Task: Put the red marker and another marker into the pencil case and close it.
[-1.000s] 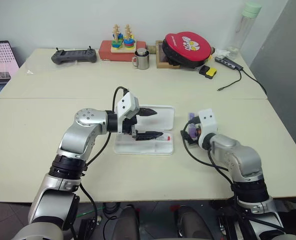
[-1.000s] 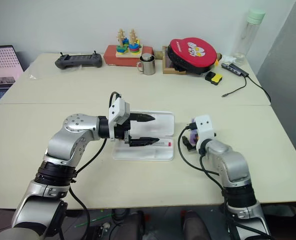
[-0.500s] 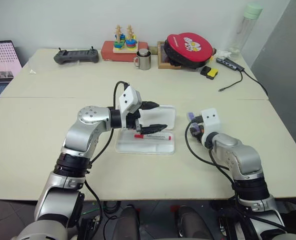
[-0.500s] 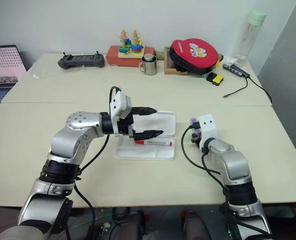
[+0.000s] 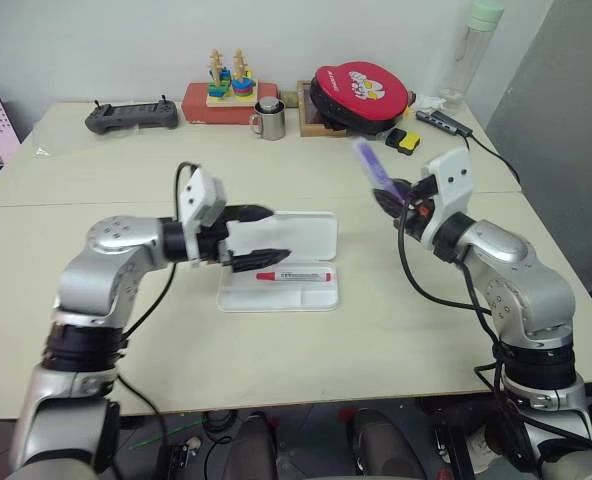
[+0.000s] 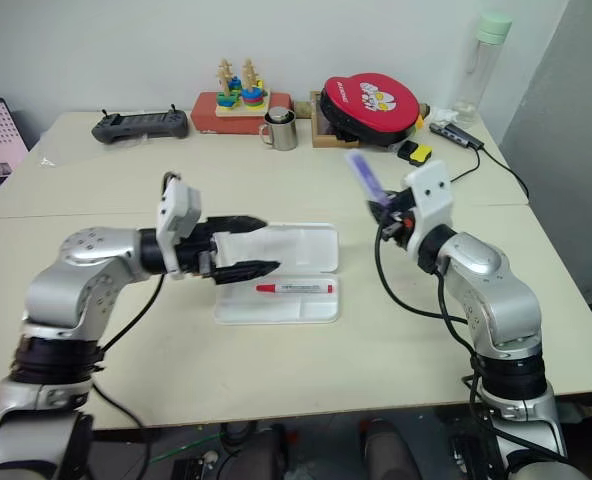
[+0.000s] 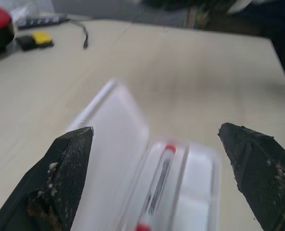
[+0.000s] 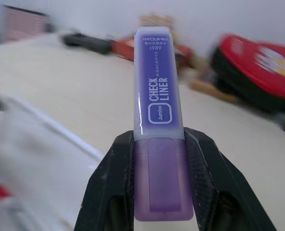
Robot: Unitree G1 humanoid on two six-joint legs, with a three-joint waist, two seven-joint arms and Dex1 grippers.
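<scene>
The red marker point(image 6: 294, 289) already lies in the open pencil case point(image 6: 306, 246). The right gripper point(image 8: 154, 159) grasps the purple marker point(image 8: 157, 96) above the tabletop, right of the case; next it needs lowering into the tray. The left gripper point(image 5: 261, 236) hovers released over the case.

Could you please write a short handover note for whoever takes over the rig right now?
Left gripper: open, holding nothing, over the left part of the open case.
Right gripper: shut on the purple marker, held in the air to the right of the case.
Done: red marker lies in the case's tray.
Left: put the purple marker into the tray, release it, close the lid.
</scene>
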